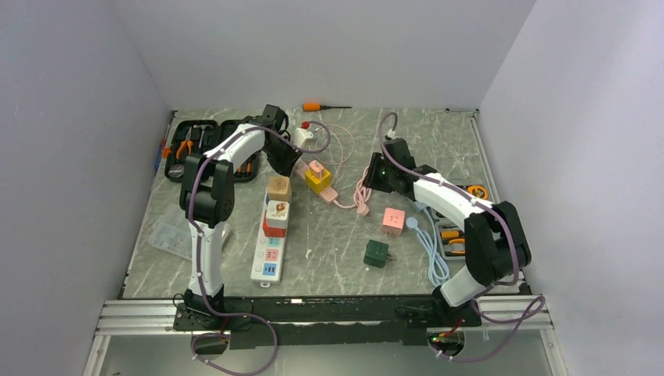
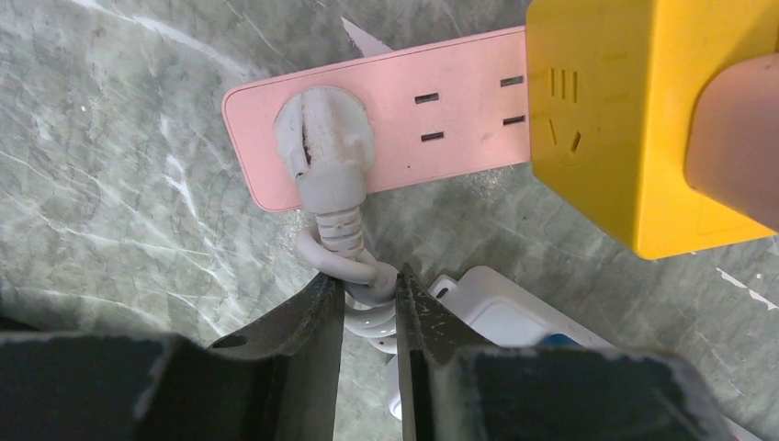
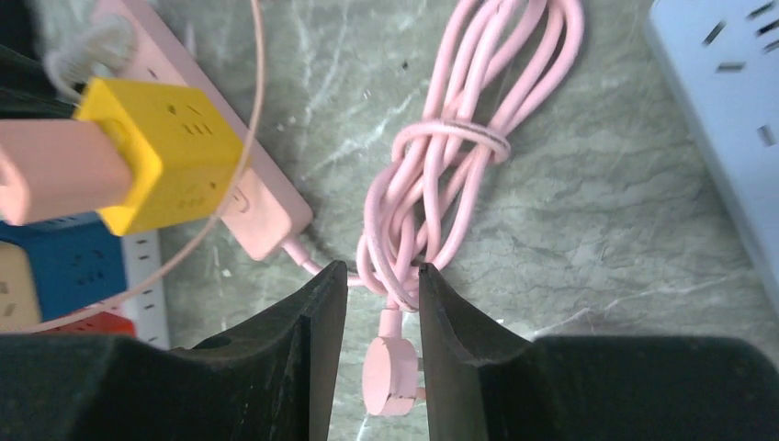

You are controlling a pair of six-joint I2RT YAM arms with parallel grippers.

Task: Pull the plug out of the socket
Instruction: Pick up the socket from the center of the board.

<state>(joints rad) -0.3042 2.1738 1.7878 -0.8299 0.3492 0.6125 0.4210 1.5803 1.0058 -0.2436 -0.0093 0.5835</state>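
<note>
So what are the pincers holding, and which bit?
The left pincer pinches the grey cord just below its plug. The right pincer hovers above the pink cord, holding nothing.

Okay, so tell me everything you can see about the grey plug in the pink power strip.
The grey plug is round, pale and rubbery-looking, with a seam across its face. It appears seated in the end socket of the pink power strip, which lies flat on the marbled table. A ribbed collar leads into its cord, which loops down and is pinched in the left hand. The yellow cube adapter sits further along, not touching it.
</note>
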